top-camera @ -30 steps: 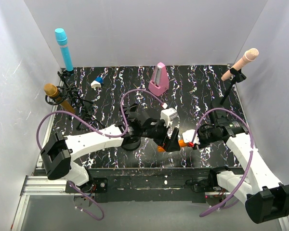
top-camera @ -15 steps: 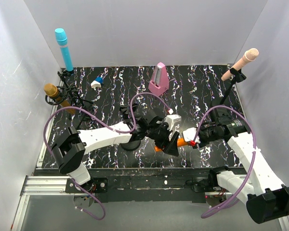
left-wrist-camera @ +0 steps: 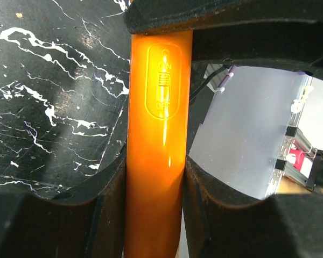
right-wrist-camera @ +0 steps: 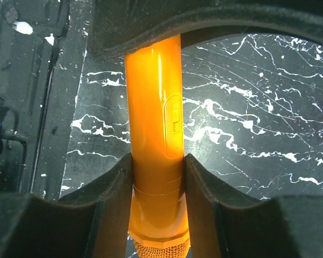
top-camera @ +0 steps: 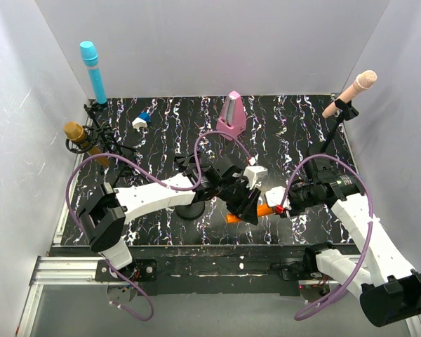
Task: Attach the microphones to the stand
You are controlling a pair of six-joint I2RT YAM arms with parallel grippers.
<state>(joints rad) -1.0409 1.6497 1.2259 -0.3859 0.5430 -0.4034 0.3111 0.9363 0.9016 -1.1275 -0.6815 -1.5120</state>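
An orange microphone [top-camera: 233,217] hangs level above the table's front middle, gripped at both ends. My left gripper [top-camera: 248,208] is shut on its barrel [left-wrist-camera: 157,134], a pad pressed against each side below the on/off switch. My right gripper [top-camera: 279,206] is shut on the same microphone [right-wrist-camera: 153,107] just above its mesh head. A cyan microphone [top-camera: 92,70] and a gold one [top-camera: 81,137] sit in the clips of the black stand [top-camera: 102,123] at the back left. A pink-beige microphone [top-camera: 351,91] sits on the thin stand [top-camera: 330,137] at the right.
A pink pyramid metronome [top-camera: 231,116] stands at the back centre. A small blue-and-white piece [top-camera: 141,119] lies at the back left. A round black base [top-camera: 189,209] sits partly under my left arm. White walls close in the sides and back.
My left gripper has closed from wide open onto the orange microphone. The right gripper has kept its hold, barely moving.
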